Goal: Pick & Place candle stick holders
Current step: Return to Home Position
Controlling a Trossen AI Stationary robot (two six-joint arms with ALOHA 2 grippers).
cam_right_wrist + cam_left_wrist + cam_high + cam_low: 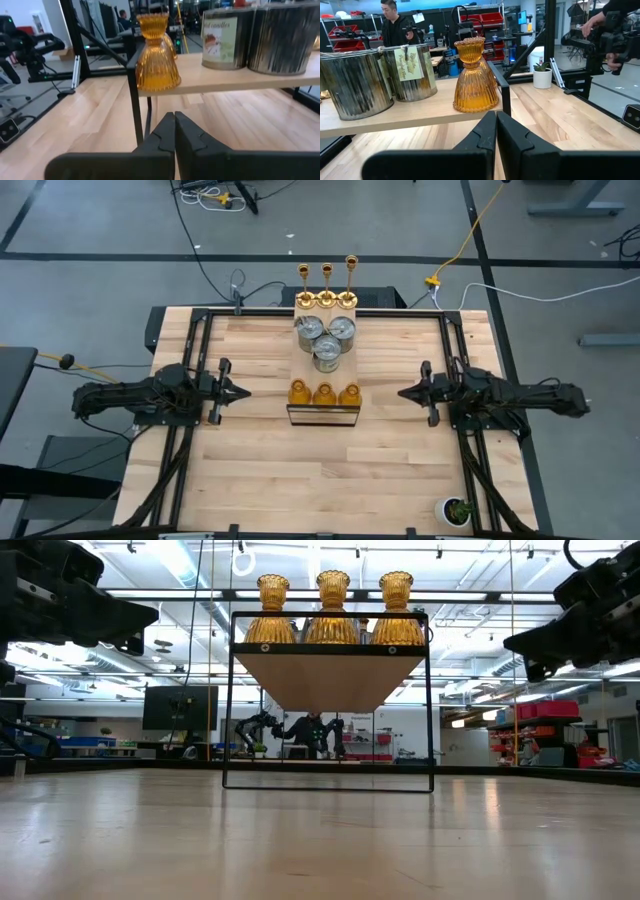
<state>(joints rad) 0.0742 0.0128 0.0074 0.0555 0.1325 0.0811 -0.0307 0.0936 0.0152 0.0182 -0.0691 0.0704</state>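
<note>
My left hand (243, 391), fingers pressed together, hangs over the worktop (300, 470) just left of the shelf (301, 370). The candle stick holders stand on it: three gold candlesticks (327, 285) at the far end, three silver cans (326, 340) mid-shelf, three amber holders (324, 394) along the near edge. My right hand (402, 393), likewise pressed together, faces the shelf from the right

Shelf (346, 366) on table (250, 465), with candle stick holders (326, 354)
</note>
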